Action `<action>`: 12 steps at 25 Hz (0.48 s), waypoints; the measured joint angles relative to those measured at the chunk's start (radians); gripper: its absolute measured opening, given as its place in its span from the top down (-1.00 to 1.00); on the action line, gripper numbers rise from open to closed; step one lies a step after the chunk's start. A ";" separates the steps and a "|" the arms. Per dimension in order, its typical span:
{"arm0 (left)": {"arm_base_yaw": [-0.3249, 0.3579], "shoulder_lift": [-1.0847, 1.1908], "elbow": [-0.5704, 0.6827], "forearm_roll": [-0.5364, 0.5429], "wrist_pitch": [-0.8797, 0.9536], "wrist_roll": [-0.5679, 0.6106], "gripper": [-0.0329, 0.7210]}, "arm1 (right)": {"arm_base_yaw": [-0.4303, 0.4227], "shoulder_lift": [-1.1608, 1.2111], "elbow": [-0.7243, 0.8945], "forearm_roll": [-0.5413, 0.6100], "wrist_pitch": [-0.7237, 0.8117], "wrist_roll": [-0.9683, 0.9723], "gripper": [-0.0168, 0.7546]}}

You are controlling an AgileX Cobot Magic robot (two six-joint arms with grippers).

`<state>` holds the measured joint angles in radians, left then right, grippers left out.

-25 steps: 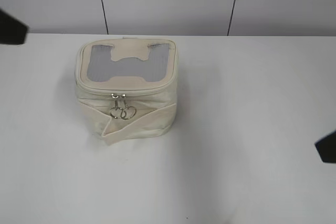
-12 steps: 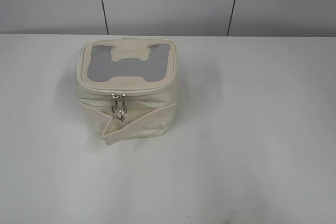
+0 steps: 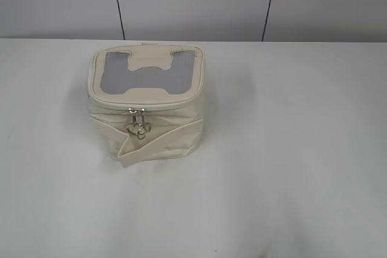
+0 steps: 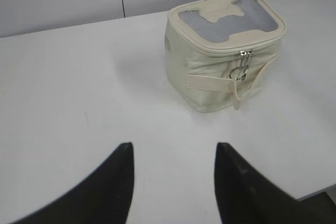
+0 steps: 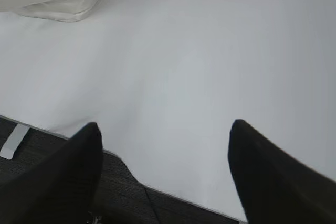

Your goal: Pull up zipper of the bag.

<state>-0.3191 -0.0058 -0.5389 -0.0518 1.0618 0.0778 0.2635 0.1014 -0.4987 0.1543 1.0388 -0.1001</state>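
The zipper is already closed; my left gripper (image 4: 173, 174) and right gripper (image 5: 165, 150) both hang wide apart, holding nothing, well short of the bag (image 3: 145, 104) standing left of centre. I'd leave the closed bag alone, keeping my arms clear.

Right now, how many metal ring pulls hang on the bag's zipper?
2: both ring pulls hang together, overlapping, at the front middle of the bag, just under the lid rim above the strap. None seems hidden.

I see my left gripper (image 4: 173, 174) with its two dark fingers spread apart, holding nothing. My right gripper (image 5: 165, 169) has its fingers even wider apart, also holding nothing. Neither arm appears in the exterior view.
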 joint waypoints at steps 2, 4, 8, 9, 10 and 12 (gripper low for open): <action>0.000 0.000 0.000 0.000 -0.001 0.000 -0.08 | 0.000 0.000 0.000 -0.022 0.000 0.000 -0.54; 0.000 0.000 0.000 0.000 -0.002 0.000 -0.08 | 0.000 0.000 0.000 -0.031 0.000 -0.001 -0.54; 0.000 0.000 0.000 0.000 -0.003 0.000 -0.08 | 0.000 0.000 0.000 -0.072 0.000 -0.002 -0.54; 0.000 0.000 0.000 0.000 -0.003 0.000 -0.08 | 0.000 0.000 0.000 -0.086 0.000 -0.001 -0.54; 0.000 0.000 0.000 0.000 -0.003 0.000 -0.08 | 0.000 0.000 0.000 -0.093 0.000 -0.001 -0.54; 0.000 0.000 0.000 0.000 -0.003 0.000 -0.08 | 0.000 0.000 0.000 -0.098 0.000 -0.001 -0.54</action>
<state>-0.3191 -0.0058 -0.5389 -0.0518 1.0590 0.0778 0.2635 0.1014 -0.4987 0.0560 1.0388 -0.1008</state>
